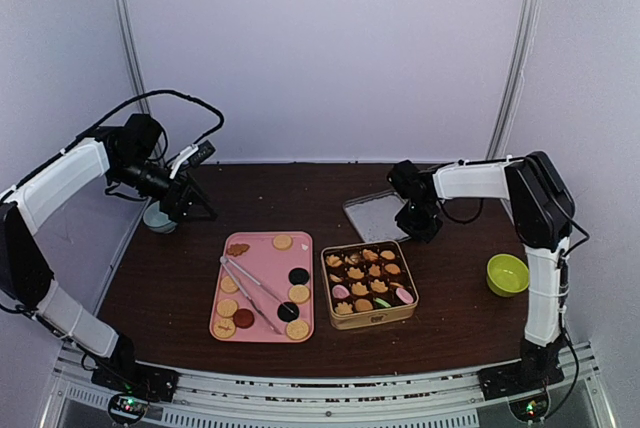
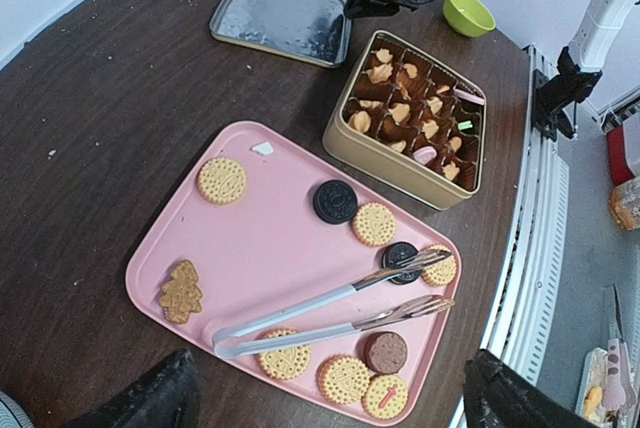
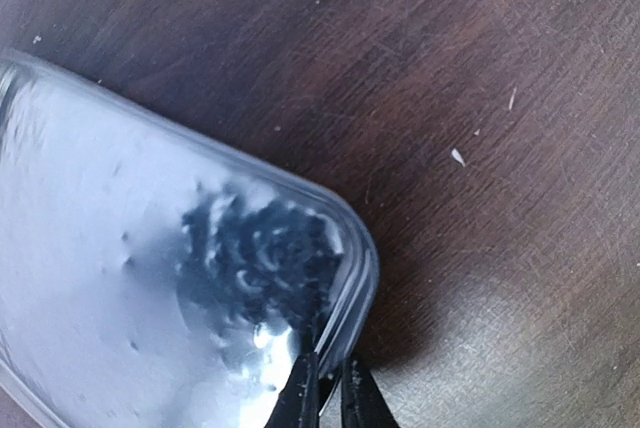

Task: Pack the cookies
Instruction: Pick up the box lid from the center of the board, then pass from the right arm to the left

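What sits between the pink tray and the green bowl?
The gold tin, holding cookies, stands between the tray and the bowl; the top view shows it.

One pink tray [image 2: 270, 248] is seen, and ten cookies [image 2: 222, 180] are counted on it: six round and tan, two black, one dark red, one brown and tree-shaped. One pair of tongs [image 2: 340, 294], one gold tin [image 2: 385, 163], one silver lid [image 2: 280, 16] and one green bowl [image 2: 468, 14] are counted. The cookies in the tin cannot be counted exactly.
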